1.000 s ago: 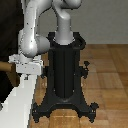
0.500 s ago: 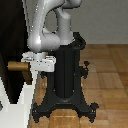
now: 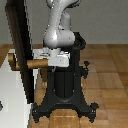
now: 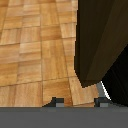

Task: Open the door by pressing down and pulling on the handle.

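The door (image 3: 21, 47) is a tall dark panel at the exterior view's left, swung out from its pale frame (image 3: 11, 107) toward the robot. The handle (image 3: 34, 64), a golden-brown bar, sticks out from the door toward the arm. My gripper (image 3: 46, 59) sits at the bar's free end, just above and against it. In the wrist view the gripper (image 4: 77, 102) shows two fingertips (image 4: 55, 101) set wide apart, so it is open, with the handle's shaded bar (image 4: 100, 40) ahead of them. The handle itself is visible in the wrist view.
The black robot pedestal (image 3: 65, 90) with its splayed feet stands right behind the gripper, close to the door's swinging edge. Wooden floor (image 3: 107, 70) stretches to the exterior view's right and shows under the gripper in the wrist view.
The door has swung further out of its frame, and the handle and my gripper have moved together toward the exterior view's right, closer to the pedestal.
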